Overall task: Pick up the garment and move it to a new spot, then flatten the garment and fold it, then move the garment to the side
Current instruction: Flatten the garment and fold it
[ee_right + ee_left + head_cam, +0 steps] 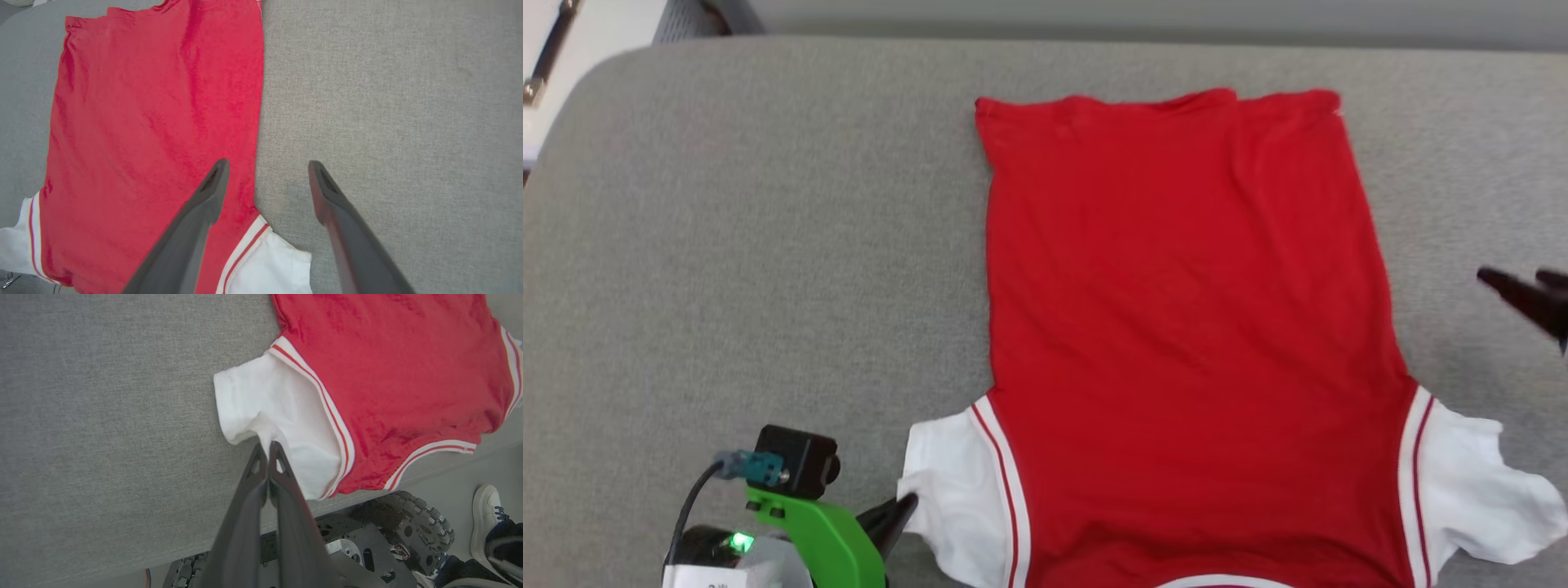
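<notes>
1. The garment [1192,327] lies spread flat on the grey bench [768,245], plain red side up, hem at the far end and white sleeves at the near end.
2. The left tool [267,451] is closed, its tips pinching the edge of the white sleeve on the robot's left.
3. The right tool [267,171] gapes wide and holds nothing, near the garment's right side edge.

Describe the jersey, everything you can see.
The garment is a red jersey of thin, soft-looking fabric with white sleeves and red-and-white striped trim, spread flat, plain side up on the grey surface, hem away from the robot. The left claw is shut on its left sleeve's edge; the open right claw hangs at its right edge.
</notes>
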`<state>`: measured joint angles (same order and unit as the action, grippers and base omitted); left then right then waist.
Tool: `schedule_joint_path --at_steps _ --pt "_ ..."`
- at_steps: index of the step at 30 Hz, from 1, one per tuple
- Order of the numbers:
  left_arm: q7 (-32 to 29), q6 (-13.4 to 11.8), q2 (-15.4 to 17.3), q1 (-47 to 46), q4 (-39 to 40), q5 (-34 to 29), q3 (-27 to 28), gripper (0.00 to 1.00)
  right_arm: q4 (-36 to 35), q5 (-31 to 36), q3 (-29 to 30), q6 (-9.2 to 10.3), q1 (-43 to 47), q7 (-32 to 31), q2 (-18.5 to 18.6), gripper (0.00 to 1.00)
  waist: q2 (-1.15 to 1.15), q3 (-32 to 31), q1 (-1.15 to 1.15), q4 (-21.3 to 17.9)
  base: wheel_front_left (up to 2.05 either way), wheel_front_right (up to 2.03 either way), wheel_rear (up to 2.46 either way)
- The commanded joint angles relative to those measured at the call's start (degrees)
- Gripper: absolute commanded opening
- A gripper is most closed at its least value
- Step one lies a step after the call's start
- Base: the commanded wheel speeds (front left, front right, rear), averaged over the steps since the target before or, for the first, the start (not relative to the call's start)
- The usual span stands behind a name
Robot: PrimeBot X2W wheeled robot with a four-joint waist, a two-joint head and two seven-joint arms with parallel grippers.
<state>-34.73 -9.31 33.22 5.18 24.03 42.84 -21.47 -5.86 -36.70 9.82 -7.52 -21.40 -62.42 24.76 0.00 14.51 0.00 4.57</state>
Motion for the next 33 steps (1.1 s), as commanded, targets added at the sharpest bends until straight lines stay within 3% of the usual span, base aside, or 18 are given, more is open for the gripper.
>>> schedule_joint_path --at_steps 1,8,17,32,33 --pt "-0.2 0.1 0.2 -1.6 0.8 -0.9 -0.4 0.0 1.3 1.1 -1.0 0.03 -3.8 -1.4 0.4 1.0 0.0 7.0 0.0 5.0 0.0 0.0 0.0" --pt "-0.5 0.7 -0.4 -4.3 3.3 -2.6 -2.0 0.0 9.5 5.8 -4.4 0.03 -19.8 -6.1 2.1 1.0 0.0 13.5 0.0 9.4 0.0 0.0 0.0" --pt "0.5 1.9 -2.2 -6.7 3.8 -3.4 -4.0 0.0 20.9 11.7 -5.5 0.03 -34.3 -6.5 4.1 1.0 0.0 19.2 0.0 14.5 0.0 0.0 0.0" --pt "2.9 3.0 -4.8 -8.8 1.3 -3.6 -5.6 0.0 30.4 14.7 -8.5 0.03 -38.1 -4.4 5.0 1.0 0.0 21.6 0.0 17.7 0.0 0.0 0.0" --pt "2.9 3.1 -4.9 -8.9 1.1 -3.6 -5.7 0.0 30.7 14.5 -8.9 0.03 -37.8 -4.4 5.2 0.56 0.0 21.5 0.0 17.8 0.0 0.0 0.0"
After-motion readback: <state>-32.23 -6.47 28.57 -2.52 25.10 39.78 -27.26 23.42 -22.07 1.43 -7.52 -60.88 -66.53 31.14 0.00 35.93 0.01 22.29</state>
